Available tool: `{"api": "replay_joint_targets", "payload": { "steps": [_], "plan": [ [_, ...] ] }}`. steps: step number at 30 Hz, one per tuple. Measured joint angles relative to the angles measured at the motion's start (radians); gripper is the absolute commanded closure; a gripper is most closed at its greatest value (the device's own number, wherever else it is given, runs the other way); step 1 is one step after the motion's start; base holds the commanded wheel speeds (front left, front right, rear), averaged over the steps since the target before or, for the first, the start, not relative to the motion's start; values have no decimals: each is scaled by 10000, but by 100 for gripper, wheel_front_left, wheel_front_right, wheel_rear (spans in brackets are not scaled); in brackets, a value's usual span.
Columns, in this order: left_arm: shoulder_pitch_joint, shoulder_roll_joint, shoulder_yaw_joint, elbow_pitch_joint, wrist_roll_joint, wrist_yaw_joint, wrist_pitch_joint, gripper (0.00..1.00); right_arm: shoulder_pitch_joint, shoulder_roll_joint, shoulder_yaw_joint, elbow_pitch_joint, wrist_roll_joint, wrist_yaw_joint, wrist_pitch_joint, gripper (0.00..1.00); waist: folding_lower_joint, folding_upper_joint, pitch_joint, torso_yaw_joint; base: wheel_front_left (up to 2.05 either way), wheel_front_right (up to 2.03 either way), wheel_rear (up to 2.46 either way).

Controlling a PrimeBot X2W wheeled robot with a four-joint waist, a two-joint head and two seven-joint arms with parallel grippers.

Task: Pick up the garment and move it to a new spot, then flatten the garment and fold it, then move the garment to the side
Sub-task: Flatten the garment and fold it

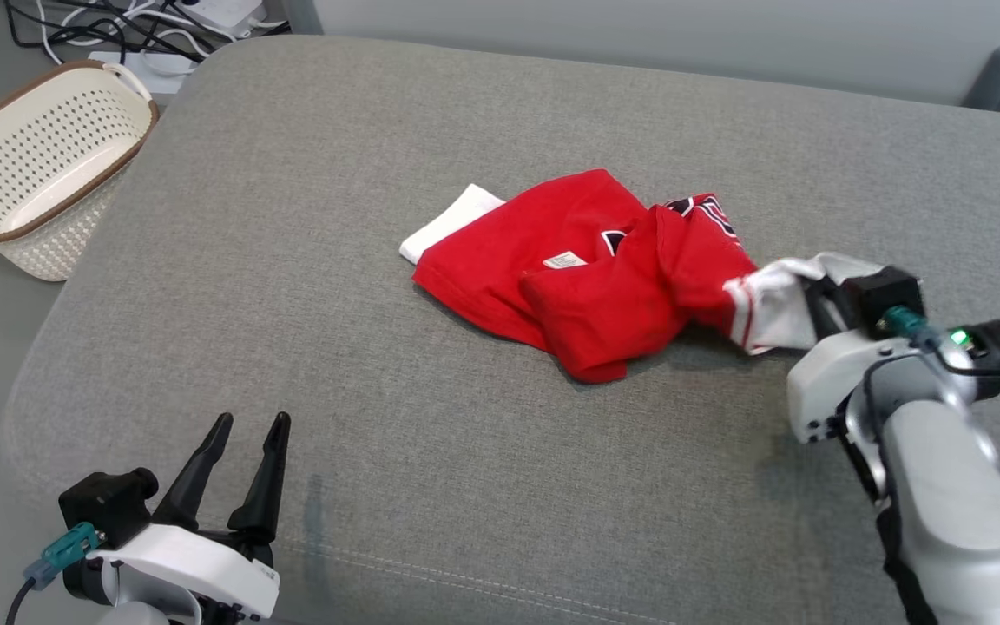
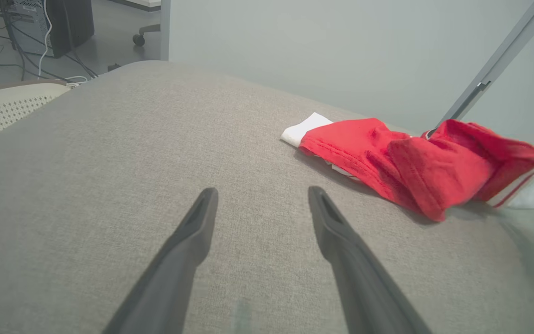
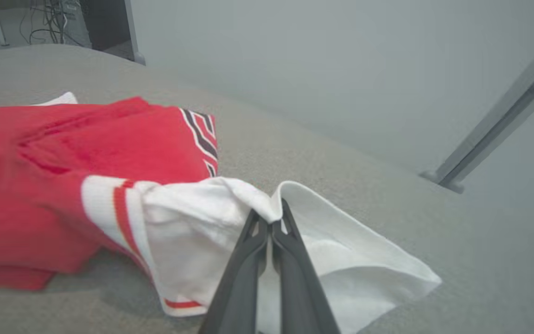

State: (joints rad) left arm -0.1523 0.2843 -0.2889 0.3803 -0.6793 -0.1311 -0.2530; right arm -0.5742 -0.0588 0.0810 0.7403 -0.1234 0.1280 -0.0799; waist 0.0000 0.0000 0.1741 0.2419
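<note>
Head view: garment (image 1: pixel 587 278) lies bunched in the middle of the grey cushion (image 1: pixel 292 260), with the right gripper (image 1: pixel 819 295) at its white sleeve. Left wrist view: left gripper (image 2: pixel 262 190) is spread and empty, well apart from the cloth. Right wrist view: jaws are clenched on a thin sleeve fold, which could slip free on lifting.

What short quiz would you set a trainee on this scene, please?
1. True or false: the right jaws are shut on the red garment, at its white end.
2. Where is the basket? A: beside the grey cushion, to the robot's left. B: on top of the garment. C: between the left jaws.
3. Fill in: the left jaws stand ____, holding nothing.
Key: 1 true; 2 A; 3 open.
</note>
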Motion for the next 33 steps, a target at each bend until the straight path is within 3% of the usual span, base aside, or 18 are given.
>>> {"api": "replay_joint_targets", "payload": {
  "steps": [9,13,17,18,19,20,26,33],
  "plan": [
    [-1,10,-617,-255,-2,0,0,0,-149,17,-3172,-2702,-2673,15,673,100,0,0,26,-459,0,0,0],
    [-1,115,-823,-305,-4,0,0,0,-36,35,-3848,-3684,-2961,17,1011,100,0,0,22,-600,0,0,0],
    [-1,174,-993,-328,-10,0,0,0,296,31,-3847,-3783,-2920,15,1542,100,0,0,43,-717,0,0,0],
    [-1,176,-1032,-334,-29,0,0,0,431,50,-3847,-3684,-2752,17,1708,84,0,0,43,-736,0,0,0],
    [-2,180,-1062,-336,-58,0,0,0,582,79,-3856,-3580,-2537,17,1833,48,0,0,40,-756,0,0,0],
    [-5,201,-1118,-341,-81,0,0,0,735,90,-3860,-3480,-2387,17,1927,0,0,0,35,-779,0,0,0],
    [-67,263,-1225,-458,-81,0,0,0,1487,107,-3492,-3513,-1528,17,1400,0,0,0,-60,-1079,0,0,0],
    [-683,424,-1820,-627,-132,0,0,0,2727,127,-1547,-3958,-178,15,453,0,0,0,-117,-1874,0,0,0]
  ]
}}
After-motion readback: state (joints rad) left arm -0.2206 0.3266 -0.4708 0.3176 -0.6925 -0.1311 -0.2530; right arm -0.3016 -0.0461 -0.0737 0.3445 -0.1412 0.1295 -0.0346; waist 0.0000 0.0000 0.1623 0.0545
